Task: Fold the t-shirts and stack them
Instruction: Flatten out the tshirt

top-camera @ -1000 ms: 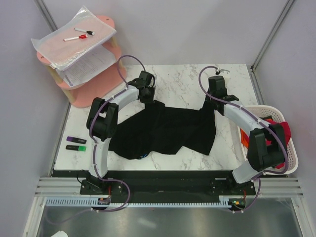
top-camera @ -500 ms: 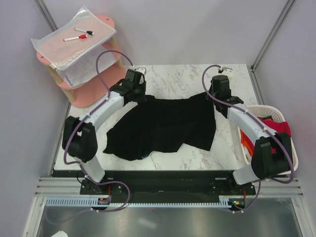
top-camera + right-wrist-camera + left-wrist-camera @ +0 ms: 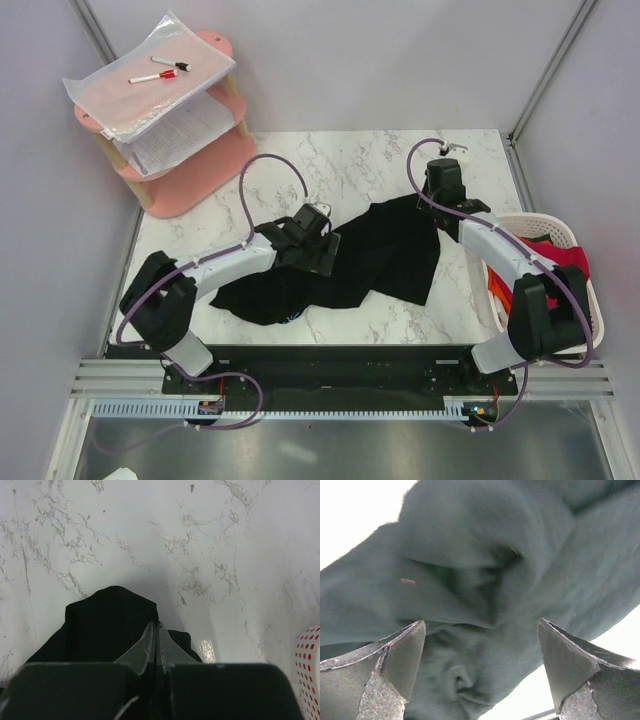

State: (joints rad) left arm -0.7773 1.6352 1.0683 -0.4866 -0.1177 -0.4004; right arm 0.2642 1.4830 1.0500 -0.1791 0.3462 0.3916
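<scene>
White marble bench holds 1 big black cloth t-shirt, crumpled, not folded yet. Left end effector hangs open over it; right end effector pinches its far edge. Nothing is stacked.

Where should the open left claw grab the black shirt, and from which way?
Probably the raised fold of the black shirt right under the open left gripper, coming straight down from above. The shirt lies slumped on the table, so a hump gives the fingers something to pinch. The right gripper holds the far right corner.
</scene>
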